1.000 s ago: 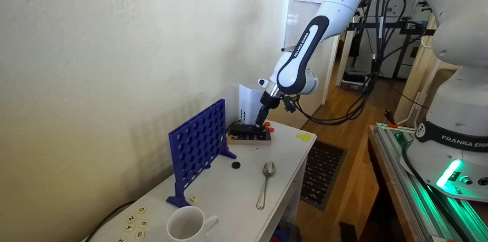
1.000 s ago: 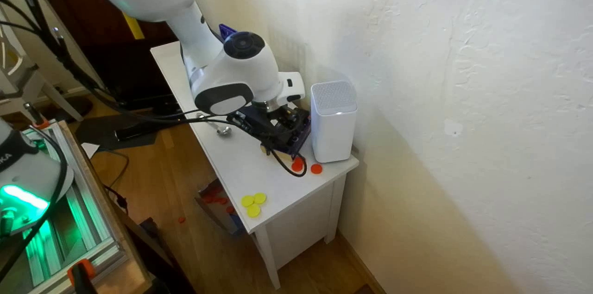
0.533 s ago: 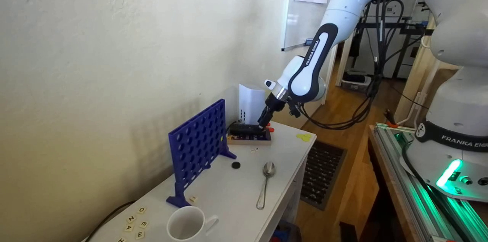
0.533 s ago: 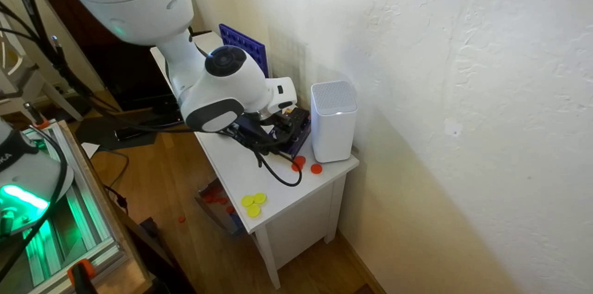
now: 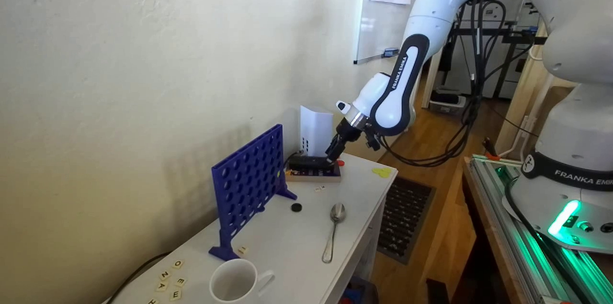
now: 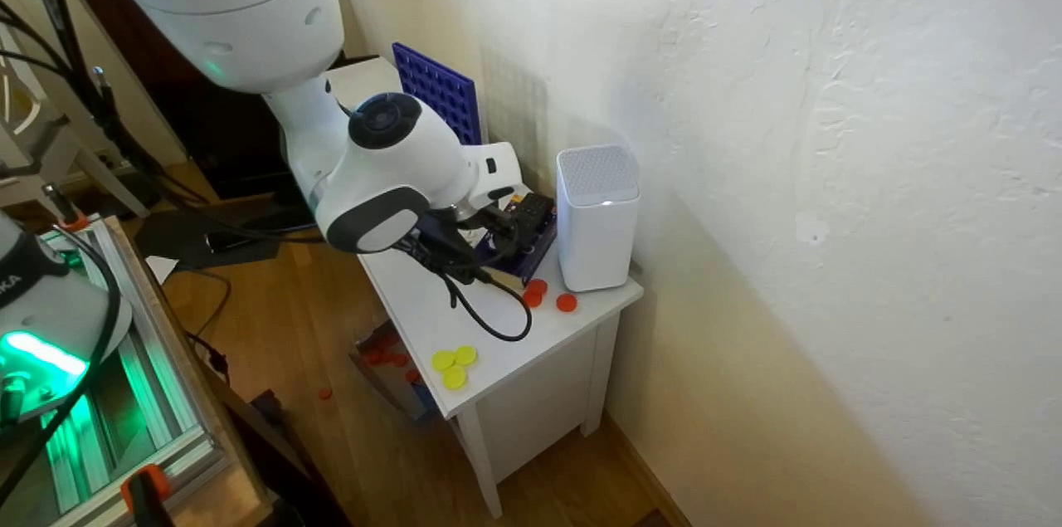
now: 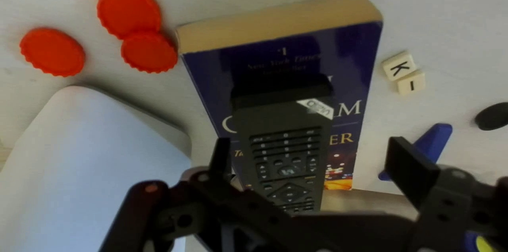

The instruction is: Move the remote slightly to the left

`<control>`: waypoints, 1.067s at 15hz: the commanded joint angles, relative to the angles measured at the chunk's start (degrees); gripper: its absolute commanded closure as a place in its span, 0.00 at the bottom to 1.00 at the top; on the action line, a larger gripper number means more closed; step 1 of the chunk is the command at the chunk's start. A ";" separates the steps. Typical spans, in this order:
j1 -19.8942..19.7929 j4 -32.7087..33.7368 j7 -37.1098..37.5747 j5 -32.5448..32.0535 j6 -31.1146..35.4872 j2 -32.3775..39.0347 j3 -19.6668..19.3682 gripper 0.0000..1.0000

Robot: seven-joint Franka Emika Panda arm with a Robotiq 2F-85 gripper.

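Wrist view has me looking down at the white bench (image 7: 444, 14), with a chunky white box (image 7: 75, 156) standing just beside a thick navy paperback (image 7: 285, 41). Paperback's lying flat, cover up, and the black remote (image 7: 283, 141) is on top of it, buttons up, white label (image 7: 316, 108) at one corner. My fingers (image 7: 410, 172) are spread wide, and the remote shows in the gap between them, closer to one; honestly can't tell if that one touches it. Smaller bits: three red discs (image 7: 149, 51) near one side of the paperback, two letter tiles (image 7: 399, 65) off the other.
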 commanded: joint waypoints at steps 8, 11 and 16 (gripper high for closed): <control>11.07 0.66 7.70 -1.03 5.35 0.13 -8.88 0.00; 13.76 1.19 8.75 -0.92 6.08 0.17 -10.62 0.00; 17.12 2.30 10.13 -0.97 6.99 0.32 -13.24 0.25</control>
